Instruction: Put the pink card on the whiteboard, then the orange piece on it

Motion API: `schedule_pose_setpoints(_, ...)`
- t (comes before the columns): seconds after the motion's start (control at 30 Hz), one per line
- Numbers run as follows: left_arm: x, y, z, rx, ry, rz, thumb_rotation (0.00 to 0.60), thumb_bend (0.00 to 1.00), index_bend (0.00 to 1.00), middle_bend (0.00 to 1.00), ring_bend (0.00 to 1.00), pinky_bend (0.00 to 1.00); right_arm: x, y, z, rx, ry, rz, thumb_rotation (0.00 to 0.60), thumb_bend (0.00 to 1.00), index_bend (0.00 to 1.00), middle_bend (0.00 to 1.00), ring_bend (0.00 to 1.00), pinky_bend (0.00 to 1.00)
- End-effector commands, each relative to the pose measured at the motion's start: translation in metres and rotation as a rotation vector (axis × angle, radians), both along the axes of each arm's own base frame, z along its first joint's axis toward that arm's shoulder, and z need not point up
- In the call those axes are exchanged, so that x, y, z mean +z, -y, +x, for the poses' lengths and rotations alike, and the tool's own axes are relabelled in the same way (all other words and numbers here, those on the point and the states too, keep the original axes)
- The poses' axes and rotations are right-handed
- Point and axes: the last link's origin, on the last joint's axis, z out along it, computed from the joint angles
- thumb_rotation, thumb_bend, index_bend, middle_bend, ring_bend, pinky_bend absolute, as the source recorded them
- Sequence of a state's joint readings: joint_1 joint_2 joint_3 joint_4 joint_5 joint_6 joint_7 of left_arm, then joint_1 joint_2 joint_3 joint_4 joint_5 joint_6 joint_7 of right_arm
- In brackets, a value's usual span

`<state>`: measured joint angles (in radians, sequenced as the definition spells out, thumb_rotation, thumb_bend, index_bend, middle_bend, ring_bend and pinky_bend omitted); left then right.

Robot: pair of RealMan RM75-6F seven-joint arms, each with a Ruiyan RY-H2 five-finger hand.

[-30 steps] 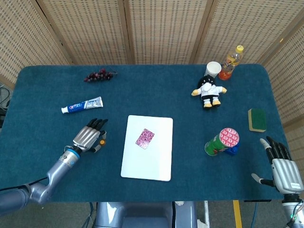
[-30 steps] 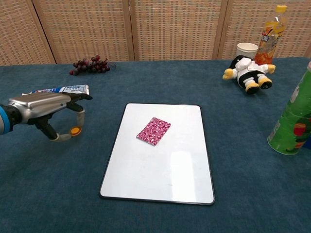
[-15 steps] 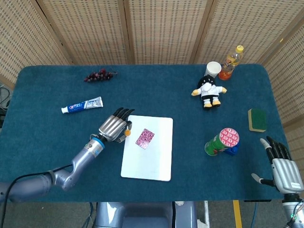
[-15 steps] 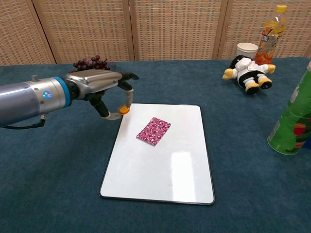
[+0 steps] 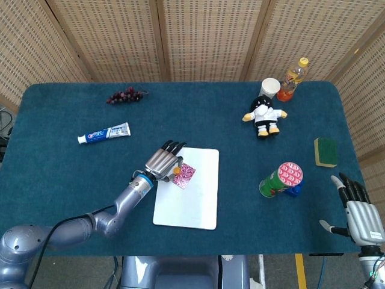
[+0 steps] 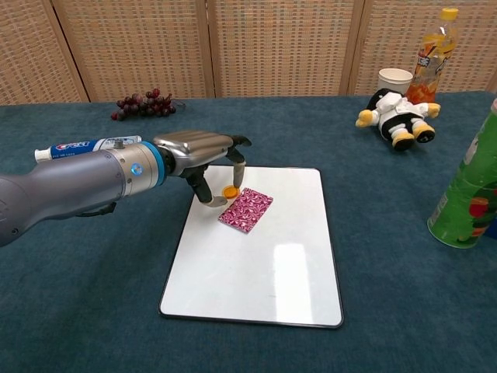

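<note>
The orange piece [image 6: 230, 191] is pinched between thumb and finger of the left hand [image 6: 203, 153], held just above the upper-left edge of the pink card [image 6: 245, 210], which lies flat on the whiteboard [image 6: 264, 264]. The right hand [image 5: 360, 212] rests at the table's [image 5: 60, 174] near right corner, fingers spread, holding nothing.

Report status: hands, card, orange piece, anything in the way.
Left hand pinches orange piece just above pink card's upper-left edge. Card flat on whiteboard. Right hand open, idle at table edge. Nothing in the way.
</note>
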<state>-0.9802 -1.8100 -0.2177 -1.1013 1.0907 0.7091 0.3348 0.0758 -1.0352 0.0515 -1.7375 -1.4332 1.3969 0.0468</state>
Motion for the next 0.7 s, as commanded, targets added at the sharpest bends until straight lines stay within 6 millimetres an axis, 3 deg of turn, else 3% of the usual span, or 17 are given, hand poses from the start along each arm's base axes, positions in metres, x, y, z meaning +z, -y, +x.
schedule_pose_setpoints(0.03, -0.003, 0.001, 0.003, -0.001, 0.006, -0.005, 0.600, 0.39, 0.55, 0.00, 0.00, 0.00, 0.000, 0.000, 0.000, 0.001, 0.000, 0.000, 0.600, 0.00, 0.00, 0.00, 0.00, 0.00)
schedule_pose_setpoints(0.17, -0.008, 0.001, 0.006, -0.009, 0.000, -0.009, 0.600, 0.37, 0.50, 0.00, 0.00, 0.00, 0.000, 0.000, 0.000, 0.001, 0.002, -0.001, 0.600, 0.00, 0.00, 0.00, 0.00, 0.00)
schedule_pose_setpoints(0.3, -0.012, 0.003, 0.007, -0.003, -0.001, -0.019, 0.600, 0.36, 0.21, 0.00, 0.00, 0.00, 0.000, 0.000, 0.000, 0.001, 0.005, -0.001, 0.600, 0.00, 0.00, 0.00, 0.00, 0.00)
schedule_pose_setpoints(0.4, -0.014, 0.004, 0.010, 0.004, 0.015, -0.028, 0.600, 0.33, 0.06, 0.00, 0.00, 0.00, 0.001, 0.000, 0.000, 0.002, 0.006, -0.002, 0.600, 0.00, 0.00, 0.00, 0.00, 0.00)
schedule_pose_setpoints(0.5, -0.014, 0.005, 0.012, 0.002, 0.029, -0.030, 0.600, 0.27, 0.00, 0.00, 0.00, 0.00, 0.001, 0.000, 0.000, 0.003, 0.006, -0.002, 0.600, 0.00, 0.00, 0.00, 0.00, 0.00)
schedule_pose_setpoints(0.7, -0.002, 0.004, 0.012, -0.001, 0.070, -0.004, 0.600, 0.20, 0.00, 0.00, 0.00, 0.00, 0.001, 0.000, 0.000, 0.007, 0.004, -0.002, 0.600, 0.00, 0.00, 0.00, 0.00, 0.00)
